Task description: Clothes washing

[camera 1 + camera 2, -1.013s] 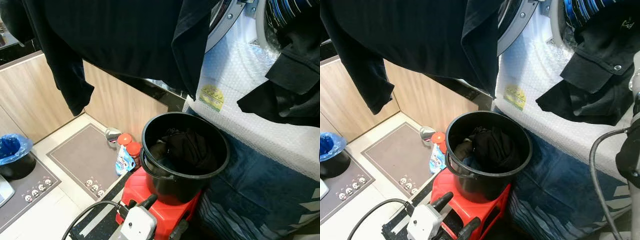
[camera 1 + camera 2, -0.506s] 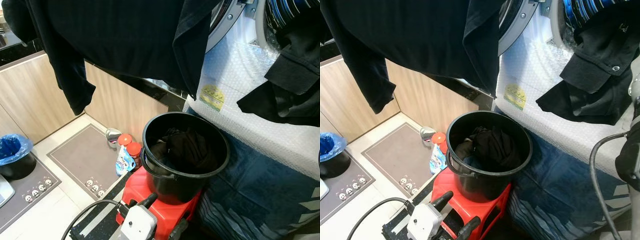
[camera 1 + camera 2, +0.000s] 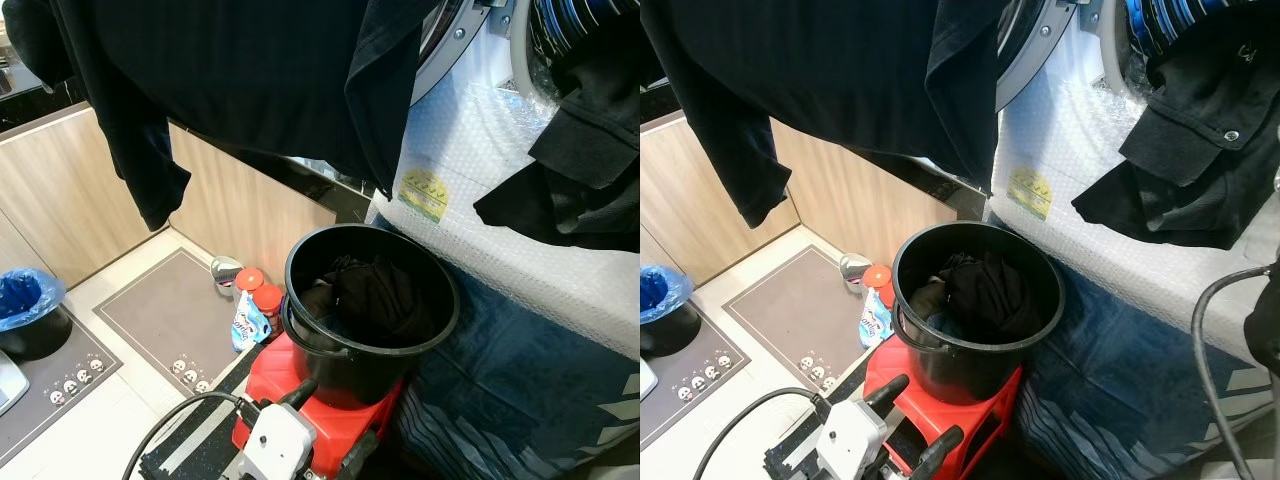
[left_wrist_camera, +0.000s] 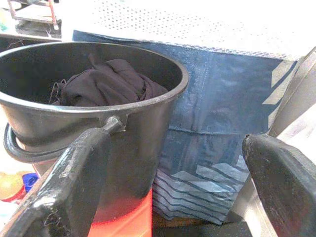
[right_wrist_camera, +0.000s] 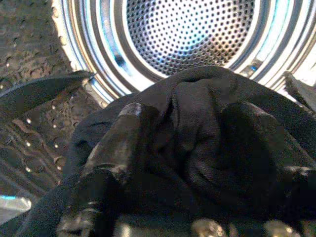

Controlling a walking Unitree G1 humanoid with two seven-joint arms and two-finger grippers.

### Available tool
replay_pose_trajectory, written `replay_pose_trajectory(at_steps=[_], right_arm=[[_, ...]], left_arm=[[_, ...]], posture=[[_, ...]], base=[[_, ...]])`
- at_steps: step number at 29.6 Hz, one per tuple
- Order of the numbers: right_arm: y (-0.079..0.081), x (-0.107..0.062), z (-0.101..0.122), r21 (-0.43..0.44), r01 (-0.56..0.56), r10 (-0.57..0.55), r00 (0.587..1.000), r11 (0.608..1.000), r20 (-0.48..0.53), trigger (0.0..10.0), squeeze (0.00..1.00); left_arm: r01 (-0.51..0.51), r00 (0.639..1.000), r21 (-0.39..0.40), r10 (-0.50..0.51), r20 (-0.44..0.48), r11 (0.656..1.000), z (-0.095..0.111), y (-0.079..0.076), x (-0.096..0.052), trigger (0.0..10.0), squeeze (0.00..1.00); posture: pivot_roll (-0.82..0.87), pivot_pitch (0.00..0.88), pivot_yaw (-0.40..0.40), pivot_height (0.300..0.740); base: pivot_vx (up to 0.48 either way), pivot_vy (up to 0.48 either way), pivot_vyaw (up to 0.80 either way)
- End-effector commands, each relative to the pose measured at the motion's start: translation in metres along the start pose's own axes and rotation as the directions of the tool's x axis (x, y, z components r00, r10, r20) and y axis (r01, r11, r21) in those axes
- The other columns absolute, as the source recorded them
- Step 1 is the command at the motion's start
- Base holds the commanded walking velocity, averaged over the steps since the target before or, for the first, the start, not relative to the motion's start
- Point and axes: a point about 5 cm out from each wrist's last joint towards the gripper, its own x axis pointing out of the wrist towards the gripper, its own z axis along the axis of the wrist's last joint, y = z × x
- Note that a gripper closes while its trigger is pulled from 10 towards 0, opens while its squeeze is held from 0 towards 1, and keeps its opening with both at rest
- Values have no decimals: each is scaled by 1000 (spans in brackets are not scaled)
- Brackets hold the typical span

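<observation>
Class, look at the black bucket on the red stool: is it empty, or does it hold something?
Not empty. The black bucket stands upright on the red stool with dark clothes bunched inside, below its rim.

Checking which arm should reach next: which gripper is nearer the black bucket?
Left. The left gripper sits open just below the black bucket, by the red stool; the right gripper holds a black garment at the washer drum.

Glossy black plastic bucket (image 3: 370, 340) holds matt dark cloth (image 3: 375, 295); perforated shiny metal drum (image 5: 190, 34); pale wood-grain cabinet panels (image 3: 60, 190).
</observation>
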Motion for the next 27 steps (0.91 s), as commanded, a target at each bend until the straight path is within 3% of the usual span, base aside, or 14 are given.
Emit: replay_pose_trajectory(at_steps=[1, 4, 9, 10, 11, 13, 14, 17, 22, 25, 27], right_arm=[[0, 0, 12, -26, -18, 19, 999, 1000, 32, 10000, 1000], [5, 0, 12, -122, -83, 87, 996, 989, 31, 10000, 1000], [-1, -1, 12, -198, -72, 76, 997, 978, 16, 10000, 988], [-6, -1, 12, -248, -62, 64, 998, 967, 2, 10000, 788], [-8, -1, 12, -257, -61, 61, 998, 965, -10, 10000, 424], [-8, -1, 12, -257, -61, 61, 998, 965, -10, 10000, 424], [-12, -1, 13, -271, -61, 57, 998, 961, -21, 10000, 0], [-22, -2, 15, -316, -26, 16, 999, 948, -34, 10000, 0], [-30, -3, 22, -310, -20, 16, 1000, 951, -14, 10000, 0], [-31, -4, 29, -248, -55, 58, 998, 967, 6, 10000, 0], [-28, -6, 35, -174, -135, 141, 990, 975, 25, 10000, 0]], left_arm=[[15, 1000, -13, -15, -17, 1000, -4, -3, 1, 10000, 0], [16, 1000, -10, -16, -12, 1000, -4, -2, 3, 10000, 0], [21, 1000, -10, -21, -8, 1000, -4, -2, 5, 10000, 0], [23, 1000, -9, -23, -6, 1000, -4, -1, 6, 10000, 0], [24, 1000, -8, -24, -5, 1000, -4, -1, 6, 10000, 0], [24, 1000, -8, -24, -5, 1000, -4, -1, 6, 10000, 0], [27, 1000, -7, -27, -2, 1000, -4, 0, 7, 10000, 0], [40, 999, -4, -40, 1, 999, -4, 0, 9, 10000, 0], [49, 999, 0, -49, 5, 999, -4, 1, 11, 10000, 0], [52, 999, 3, -52, 7, 999, -4, 2, 12, 10000, 0], [54, 998, 4, -54, 9, 999, -3, 2, 13, 10000, 0]], posture=[[-29, 178, -52, 740], [-34, 166, -50, 740], [-39, 153, -51, 740], [-41, 150, -50, 740], [-43, 148, -49, 740], [-43, 148, -49, 740], [-47, 144, -48, 740], [-55, 136, -42, 740], [-63, 131, -36, 740], [-67, 132, -32, 740], [-69, 133, -30, 740]], base=[[0, 0, 0], [0, 0, 0], [0, 0, 0], [0, 0, 0], [0, 0, 0], [0, 0, 0], [0, 0, 0], [0, 0, 0], [0, 0, 0], [0, 0, 0], [0, 0, 0]])
